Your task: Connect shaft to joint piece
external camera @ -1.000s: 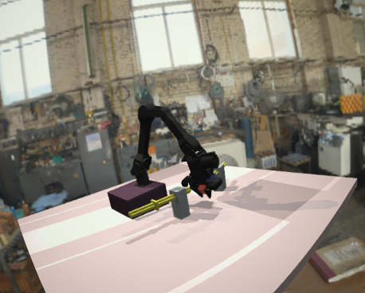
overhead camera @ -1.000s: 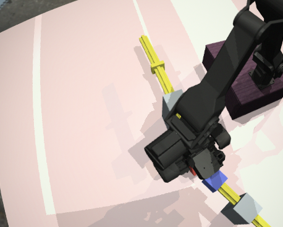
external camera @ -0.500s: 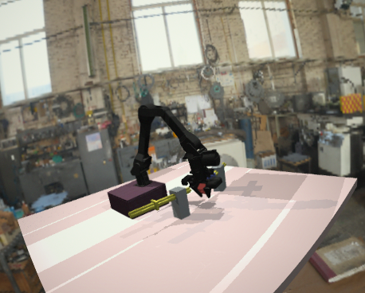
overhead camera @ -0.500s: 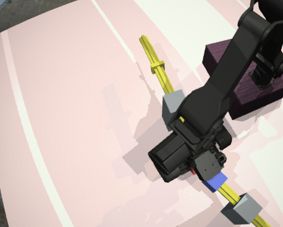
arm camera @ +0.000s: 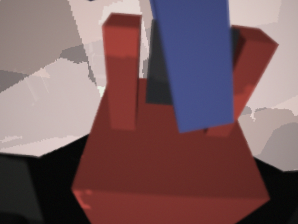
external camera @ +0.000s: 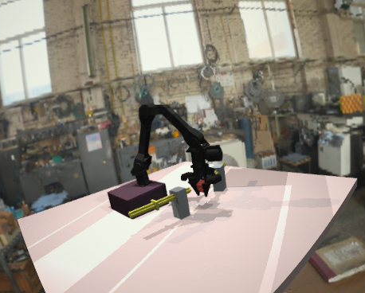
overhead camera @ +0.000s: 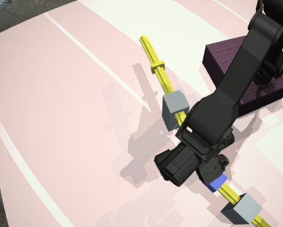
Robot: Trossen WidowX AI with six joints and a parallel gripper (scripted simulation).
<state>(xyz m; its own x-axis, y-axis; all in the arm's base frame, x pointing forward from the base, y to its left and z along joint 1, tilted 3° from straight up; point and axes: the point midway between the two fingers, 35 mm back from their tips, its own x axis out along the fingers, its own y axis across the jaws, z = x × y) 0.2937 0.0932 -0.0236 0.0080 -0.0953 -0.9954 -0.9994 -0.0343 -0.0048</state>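
The red joint piece (external camera: 201, 185) (arm camera: 165, 160) is clamped in my gripper (external camera: 202, 192), whose black fingers stand on both sides of it. Its two prongs straddle the blue hinge part (overhead camera: 218, 182) (arm camera: 200, 70) on the end of the fixed yellow shaft (overhead camera: 228, 193). That shaft runs through a grey block (overhead camera: 248, 208) (external camera: 220, 183). The second yellow shaft (overhead camera: 146, 46) (external camera: 143, 209), with a square collar, passes through the other grey block (overhead camera: 175, 102) (external camera: 179, 203). Its inner end comes out toward the gripper, and the arm partly covers it in the top view. The piece's opening faces the blue hinge part.
The arm reaches over from its dark purple base block (overhead camera: 225, 55) (external camera: 132, 195), beside the second shaft. The forearm and wrist hang over the space between the two grey blocks. The pink and white table top (overhead camera: 52, 92) (external camera: 210, 247) carries shadows.
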